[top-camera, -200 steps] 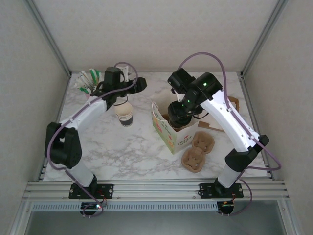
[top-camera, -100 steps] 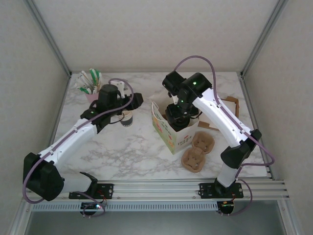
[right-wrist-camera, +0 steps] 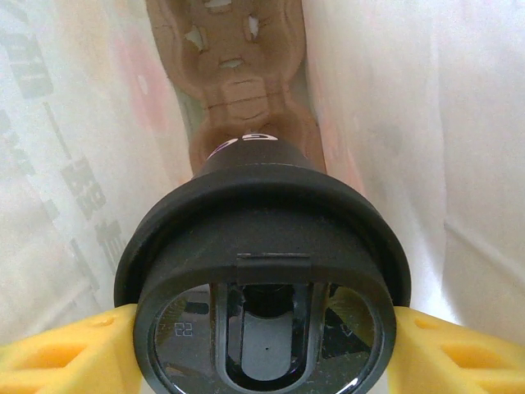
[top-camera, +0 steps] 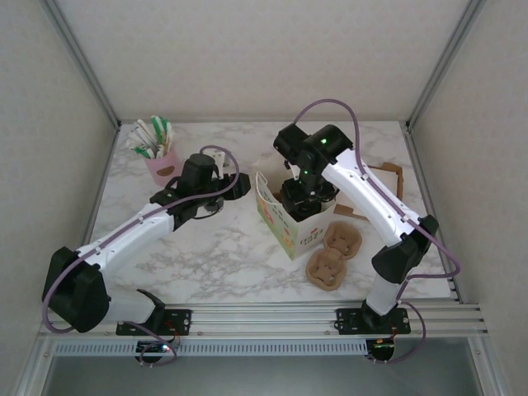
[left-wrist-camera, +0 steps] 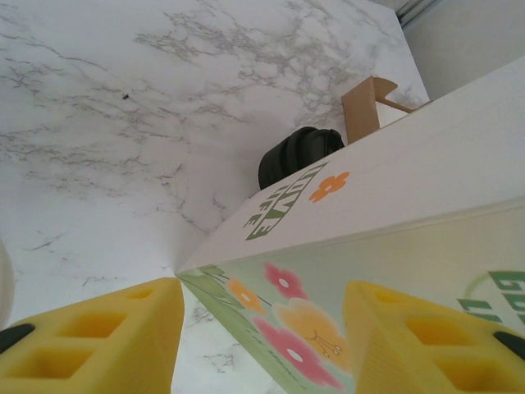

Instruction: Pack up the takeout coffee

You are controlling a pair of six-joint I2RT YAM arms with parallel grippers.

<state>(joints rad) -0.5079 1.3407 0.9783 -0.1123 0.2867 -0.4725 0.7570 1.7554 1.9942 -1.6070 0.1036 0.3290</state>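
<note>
Mouth of the paper bag (top-camera: 289, 231) taken up by the right gripper (top-camera: 307, 200) reaching down inside. Tight within: white walls close on both sides of the black-lidded cup (right-wrist-camera: 262, 271), brown tray (right-wrist-camera: 238, 74) on the floor below. Near the bag's outer wall, the left gripper (top-camera: 235, 187) spread open. Bare marble table (top-camera: 214, 247) in front; pink holder (top-camera: 162, 167) at back left, one pulp carrier (top-camera: 341, 239) by the bag's right.

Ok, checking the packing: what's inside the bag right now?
Inside the bag: the coffee, held by the right gripper, over a brown carrier on the bottom. The coffee hides whether it sits in the carrier.
</note>
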